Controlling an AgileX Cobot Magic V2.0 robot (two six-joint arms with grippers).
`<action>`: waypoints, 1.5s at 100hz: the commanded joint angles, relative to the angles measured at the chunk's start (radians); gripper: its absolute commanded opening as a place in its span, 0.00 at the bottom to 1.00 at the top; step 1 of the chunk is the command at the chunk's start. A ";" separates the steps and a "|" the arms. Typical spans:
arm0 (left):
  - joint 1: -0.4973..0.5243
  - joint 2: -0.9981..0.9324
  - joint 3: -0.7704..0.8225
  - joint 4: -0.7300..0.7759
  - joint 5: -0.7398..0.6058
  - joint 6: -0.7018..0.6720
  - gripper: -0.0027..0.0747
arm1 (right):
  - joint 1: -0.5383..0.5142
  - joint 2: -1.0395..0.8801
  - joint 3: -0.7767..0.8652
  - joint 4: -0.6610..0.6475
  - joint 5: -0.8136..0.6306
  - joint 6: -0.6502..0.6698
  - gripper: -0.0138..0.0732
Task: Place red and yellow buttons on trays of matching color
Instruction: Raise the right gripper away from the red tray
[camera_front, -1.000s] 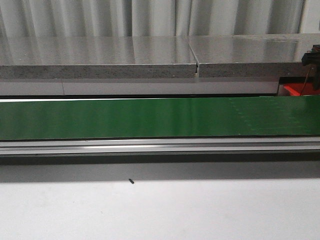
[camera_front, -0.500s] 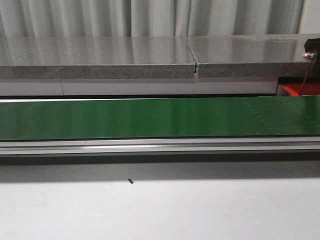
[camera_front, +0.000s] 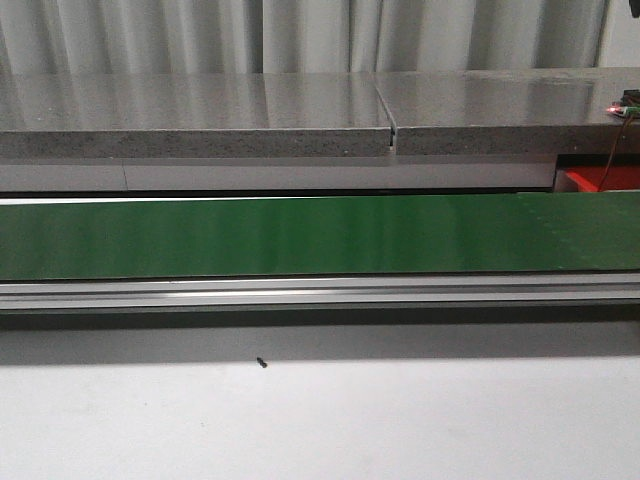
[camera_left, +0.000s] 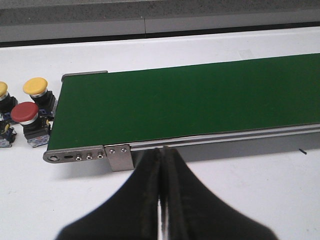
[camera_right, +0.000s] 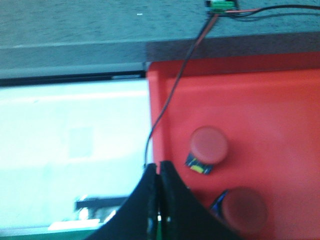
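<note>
Right wrist view: two unlabelled red buttons (camera_right: 210, 144) in red tray (camera_right: 280, 105).

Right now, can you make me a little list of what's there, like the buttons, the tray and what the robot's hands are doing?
belt: long green belt, nothing on it
buttons waiting: one red button and two yellow buttons on the white table, past the belt's end; one yellow is cut off at the picture's edge
red tray: two red buttons inside
yellow tray: not in view
left gripper: shut, holding nothing
right gripper: shut, holding nothing, by the red tray's edge
wire: red and black, running down over the tray's edge
</note>
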 joint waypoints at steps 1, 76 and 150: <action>-0.008 0.008 -0.027 -0.011 -0.079 -0.008 0.01 | 0.021 -0.128 0.044 -0.001 -0.069 -0.014 0.08; -0.008 0.008 -0.027 -0.011 -0.079 -0.008 0.01 | 0.069 -0.886 0.601 0.006 -0.062 -0.014 0.08; -0.008 0.008 -0.027 -0.011 -0.079 -0.008 0.01 | 0.069 -1.285 0.814 0.006 0.017 -0.014 0.08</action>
